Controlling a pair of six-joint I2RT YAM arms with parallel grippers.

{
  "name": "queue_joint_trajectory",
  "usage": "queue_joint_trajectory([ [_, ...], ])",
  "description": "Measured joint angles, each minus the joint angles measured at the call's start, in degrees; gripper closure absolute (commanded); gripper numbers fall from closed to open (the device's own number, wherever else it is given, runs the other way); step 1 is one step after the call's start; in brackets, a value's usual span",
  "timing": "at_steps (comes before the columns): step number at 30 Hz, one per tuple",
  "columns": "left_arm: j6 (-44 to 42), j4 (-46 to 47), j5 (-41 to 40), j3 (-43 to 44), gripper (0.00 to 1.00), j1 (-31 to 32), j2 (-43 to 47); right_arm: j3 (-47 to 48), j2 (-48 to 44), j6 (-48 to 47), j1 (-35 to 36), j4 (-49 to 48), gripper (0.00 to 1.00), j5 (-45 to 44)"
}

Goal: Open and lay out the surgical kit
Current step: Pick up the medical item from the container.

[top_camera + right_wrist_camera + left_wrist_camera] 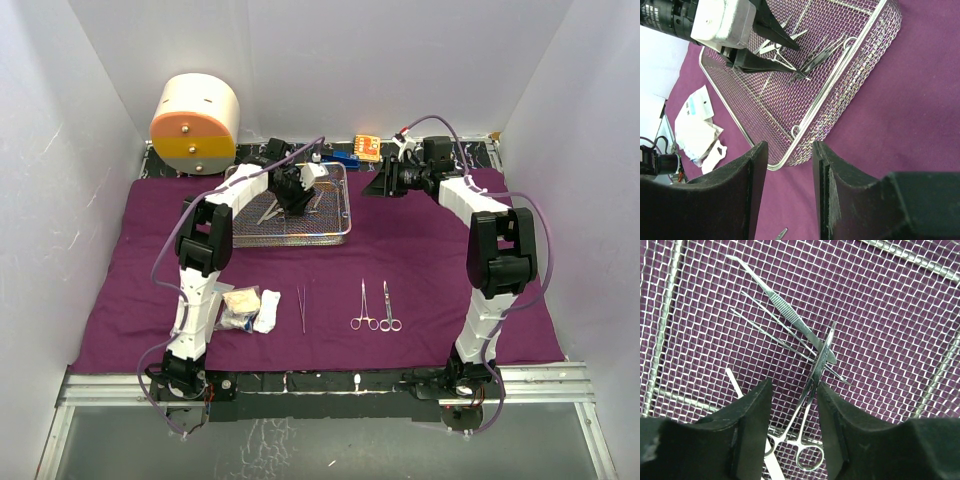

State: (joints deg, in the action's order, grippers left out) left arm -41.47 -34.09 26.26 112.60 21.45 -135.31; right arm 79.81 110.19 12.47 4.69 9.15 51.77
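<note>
Take the purple cloth wrap (430, 280) as already spread flat over the worktop, so treat unwrapping as done and emptying as the step in hand. Find the wire-mesh tray (300, 241) resting on it at far centre-left, with several instruments inside in a crossed heap. Note the left claw (794, 390) low over that tray, jaws apart, straddling the shank of a ringed forceps (815, 371) but not clamped on it. Note the right claw (789, 150) hovering just right of the tray, jaws apart too, holding nothing. Close squarely on the forceps shank alone, clear of the flat tweezers (782, 308) and thin pointed pieces (771, 316) tangled across its tip. Lift straight and slowly, watching for anything dragged along or snagged in the mesh. Aim for bare cloth near the front edge, right of the laid-out forceps pair (364, 318), keeping the row with the slim tweezers (301, 308) and the gauze packets (248, 308) at near left.
</note>
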Motion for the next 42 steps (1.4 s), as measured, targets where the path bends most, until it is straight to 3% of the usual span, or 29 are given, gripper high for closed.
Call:
queue_joint_trajectory([
  [25, -2.67, -0.46, 1.25, 1.51, 0.99, -0.50, -1.33, -0.90, -0.11, -0.04, -0.48, -0.26, 0.64, 0.33],
  [42, 1.53, 3.91, 1.44, -3.13, 1.00, -0.33, 2.16, 0.87, -0.11, -0.17, -0.17, -0.20, 0.66, 0.35],
])
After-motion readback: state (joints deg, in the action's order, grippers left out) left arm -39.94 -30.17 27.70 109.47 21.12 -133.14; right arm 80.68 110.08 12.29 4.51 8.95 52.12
